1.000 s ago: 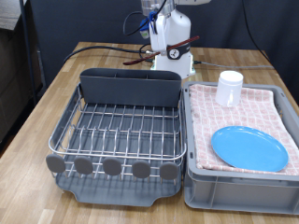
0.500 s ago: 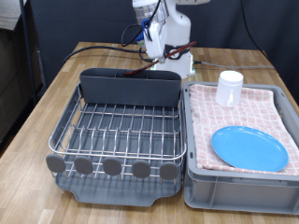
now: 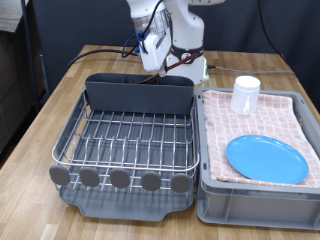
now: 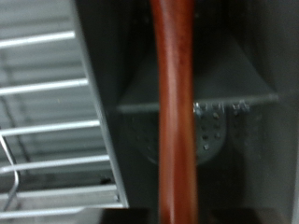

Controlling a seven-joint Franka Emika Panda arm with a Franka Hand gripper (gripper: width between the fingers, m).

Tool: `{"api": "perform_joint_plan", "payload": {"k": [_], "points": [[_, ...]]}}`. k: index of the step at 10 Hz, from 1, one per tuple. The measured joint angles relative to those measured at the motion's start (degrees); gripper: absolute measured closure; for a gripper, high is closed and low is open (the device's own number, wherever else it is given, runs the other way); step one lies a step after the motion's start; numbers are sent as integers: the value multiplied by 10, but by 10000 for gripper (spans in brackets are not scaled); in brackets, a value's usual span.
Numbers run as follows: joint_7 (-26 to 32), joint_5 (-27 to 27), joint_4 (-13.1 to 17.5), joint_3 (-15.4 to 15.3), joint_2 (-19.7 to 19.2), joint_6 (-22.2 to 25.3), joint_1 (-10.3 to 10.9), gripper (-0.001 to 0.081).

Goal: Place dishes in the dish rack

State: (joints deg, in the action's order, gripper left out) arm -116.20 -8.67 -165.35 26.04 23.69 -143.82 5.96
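- Exterior view: the rack (image 3: 125, 140) sits on the table (image 3: 60, 95), its caddy (image 3: 138, 92) running along the far side.
- Just beside the rack, toward the exterior view's right, is a grey bin (image 3: 255, 195) lined with a checked towel (image 3: 285, 115). In it the plate (image 3: 266, 158) lies flat near the front and the cup (image 3: 245, 95) stands upside down at the back; both are well apart from the gripper.
- The gripper (image 3: 152, 52) hangs above the caddy, over its middle. Its fingers are too small and cluttered by cables to show how far apart they are, but the wrist view shows that it grips the spoon.
- Wrist view: the spoon (image 4: 175, 121) fills the middle as a long brown handle, running crosswise to the line of the fingers down toward the caddy's perforated floor. Rack wires show beside the caddy wall. Dark, blurred fingertips show at the bottom edge, either side of the handle, so a grasp is confirmed here.
- Handling, as a judgement: the spoon looks light, stiff wood with a smooth finish, not fragile but liable to swivel; the upper handle is the place to grip. The plate looks thin, rigid and slick, best pinched at its rim. The cup looks light and hard, and is best taken by its wall.
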Motion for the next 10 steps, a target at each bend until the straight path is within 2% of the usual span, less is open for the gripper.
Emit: {"api": "perform_joint_plan", "payload": {"k": [1, 2, 3, 4, 5, 6, 7, 8, 10], "points": [[-10, 18, 0, -8, -7, -10, -13, 603], [-32, 50, 0, -25, -9, -12, -30, 603], [-66, 90, 0, -49, -9, -11, -51, 431], [-109, 134, 1, -79, -9, -7, -74, 431], [-161, 189, 4, -116, -8, 3, -99, 242], [-213, 239, 10, -155, -4, 25, -119, 242], [-257, 276, 20, -189, 2, 54, -130, 74], [-288, 299, 29, -216, 12, 74, -132, 20], [-299, 308, 44, -253, 37, 93, -122, 7]]}}
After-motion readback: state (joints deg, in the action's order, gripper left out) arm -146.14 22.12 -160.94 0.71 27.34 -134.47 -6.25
